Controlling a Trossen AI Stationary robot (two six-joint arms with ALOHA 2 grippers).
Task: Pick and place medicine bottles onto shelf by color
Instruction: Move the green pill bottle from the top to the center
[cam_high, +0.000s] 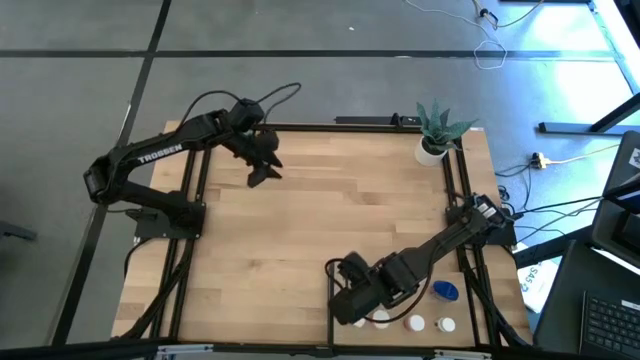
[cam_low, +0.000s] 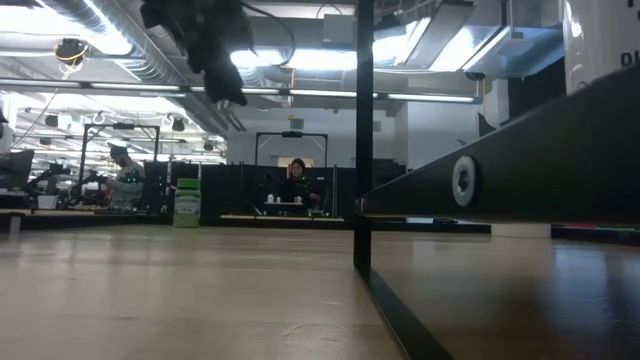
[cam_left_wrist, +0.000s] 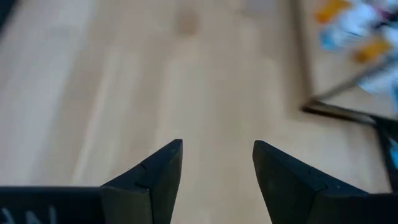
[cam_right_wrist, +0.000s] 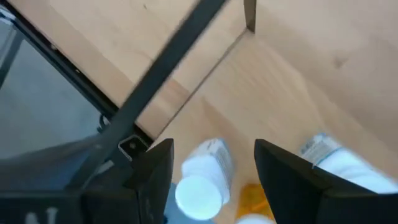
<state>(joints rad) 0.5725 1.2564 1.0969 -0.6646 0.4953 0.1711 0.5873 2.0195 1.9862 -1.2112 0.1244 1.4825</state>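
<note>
Bottle, white-capped (cam_right_wrist: 202, 180): light, rigid, slick, likely tippy; grip round body. Right end effector (cam_right_wrist: 211, 180) open astride it; left end effector (cam_left_wrist: 217, 180) open, empty.

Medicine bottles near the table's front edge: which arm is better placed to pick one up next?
The right arm. Its claw hangs open directly over a white-capped bottle, which lies between its fingers, with the other medicine bottles beside it. The left claw is open and empty at the far side of the table.
</note>
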